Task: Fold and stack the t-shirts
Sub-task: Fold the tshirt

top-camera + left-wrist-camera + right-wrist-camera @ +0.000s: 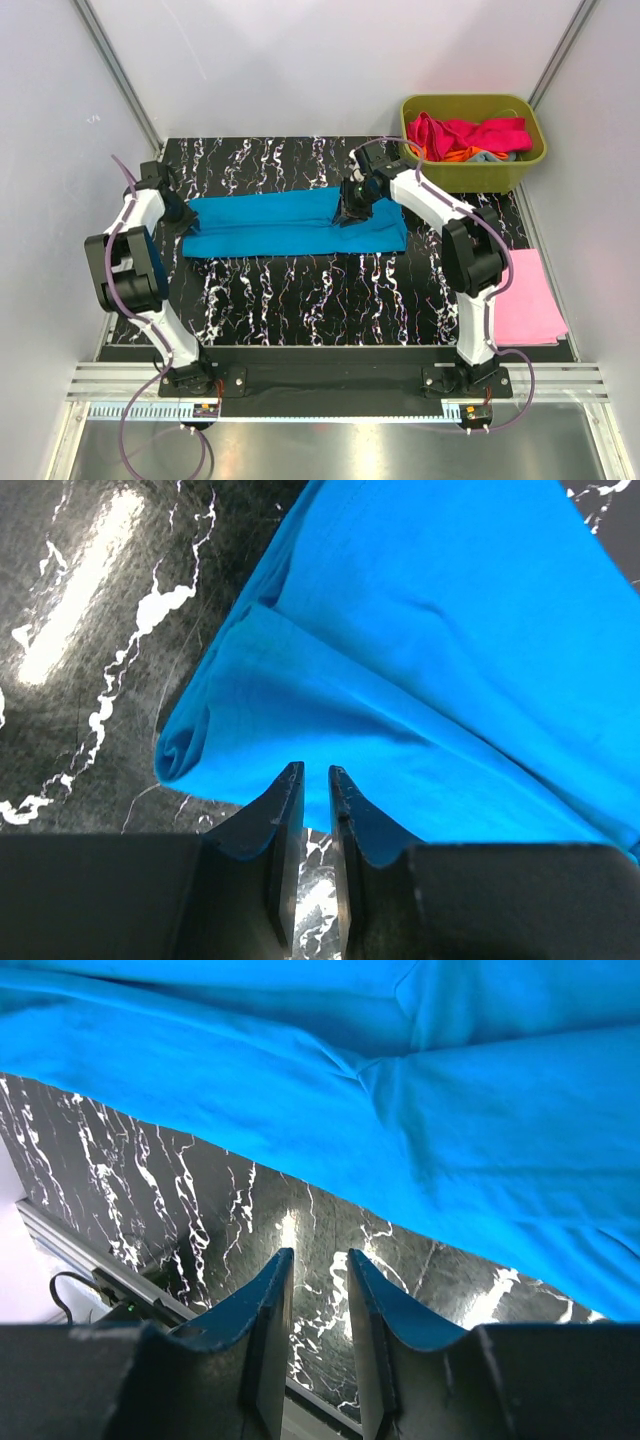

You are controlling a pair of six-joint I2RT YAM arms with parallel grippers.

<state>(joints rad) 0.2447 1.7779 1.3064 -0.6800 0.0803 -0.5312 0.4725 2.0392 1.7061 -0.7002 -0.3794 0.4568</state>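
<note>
A bright cyan-blue t-shirt (290,225) lies folded into a long strip across the middle of the black marbled table. My left gripper (180,215) is at the strip's left end. In the left wrist view the left gripper (310,770) has its jaws a narrow gap apart and empty, tips at the edge of the shirt (420,660). My right gripper (350,212) hovers over the middle of the strip's width, right of centre. In the right wrist view the right gripper (320,1253) is slightly open and empty, with the shirt (400,1090) beyond the tips. A light pink folded t-shirt (530,295) lies at the right.
An olive-green tub (530,160) stands at the back right, holding magenta (465,133), orange and grey-blue shirts in a heap. White walls close in the table on three sides. A metal rail (330,380) runs along the near edge by the arm bases.
</note>
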